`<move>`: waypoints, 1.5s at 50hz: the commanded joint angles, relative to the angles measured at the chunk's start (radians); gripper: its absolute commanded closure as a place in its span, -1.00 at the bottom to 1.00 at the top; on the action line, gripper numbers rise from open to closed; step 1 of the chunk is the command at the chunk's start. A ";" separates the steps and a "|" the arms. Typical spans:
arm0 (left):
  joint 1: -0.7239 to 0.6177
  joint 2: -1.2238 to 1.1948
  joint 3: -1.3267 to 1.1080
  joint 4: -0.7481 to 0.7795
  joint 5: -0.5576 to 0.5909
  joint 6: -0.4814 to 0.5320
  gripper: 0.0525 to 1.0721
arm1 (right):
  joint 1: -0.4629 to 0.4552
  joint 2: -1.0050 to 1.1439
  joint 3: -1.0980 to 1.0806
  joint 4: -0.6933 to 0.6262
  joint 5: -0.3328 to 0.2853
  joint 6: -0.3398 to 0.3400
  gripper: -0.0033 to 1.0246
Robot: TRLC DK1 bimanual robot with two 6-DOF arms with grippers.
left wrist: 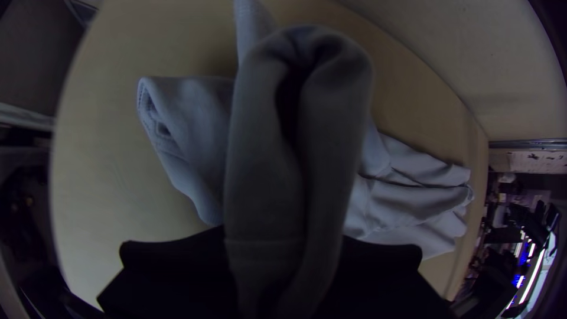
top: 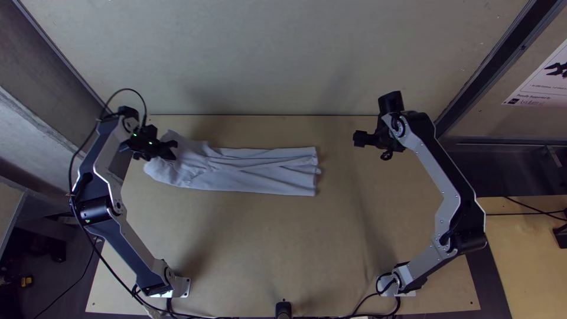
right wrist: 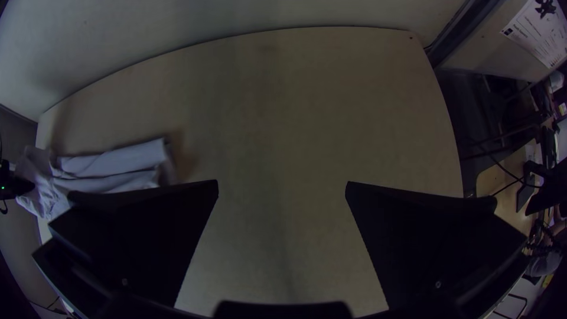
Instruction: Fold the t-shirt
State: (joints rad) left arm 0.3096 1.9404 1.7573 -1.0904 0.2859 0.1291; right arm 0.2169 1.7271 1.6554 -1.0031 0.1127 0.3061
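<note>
T-shirt (top: 260,178) on table (top: 277,248); mostly left.

Our left arm (top: 97,210) is bent at the elbow, and its left end effector (top: 171,150) is turned inward, black fingers (left wrist: 177,272) closed in a grip. We hold our right arm (top: 456,177) bowed outward, its right end effector (top: 372,147) ahead with fingers (right wrist: 147,242) spread wide apart.

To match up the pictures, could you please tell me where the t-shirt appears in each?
Top view: the t-shirt, left of centre.
Left wrist view: rising between the fingers of the left claw.
Right wrist view: partly behind a finger of the right claw.
Shared landmark: the table's far edge.
</note>
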 commanded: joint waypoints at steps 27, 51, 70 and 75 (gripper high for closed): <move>-0.003 0.009 0.271 -0.193 -0.337 0.251 0.95 | -0.080 -0.064 -0.045 0.041 -0.039 0.021 -0.93; -0.290 -0.026 0.321 -0.276 -0.527 0.173 0.95 | -0.142 -0.126 -0.131 0.063 -0.062 -0.001 -0.93; -0.532 0.046 0.401 -0.307 -0.631 0.046 0.95 | -0.179 -0.193 -0.246 0.110 -0.082 -0.015 -0.93; -0.587 0.075 0.423 -0.312 -0.646 0.024 0.95 | -0.182 -0.213 -0.292 0.127 -0.082 -0.019 -0.93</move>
State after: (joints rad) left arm -0.2359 1.9778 2.1353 -1.3823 -0.3401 0.1898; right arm 0.0441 1.5555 1.4174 -0.8932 0.0360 0.3016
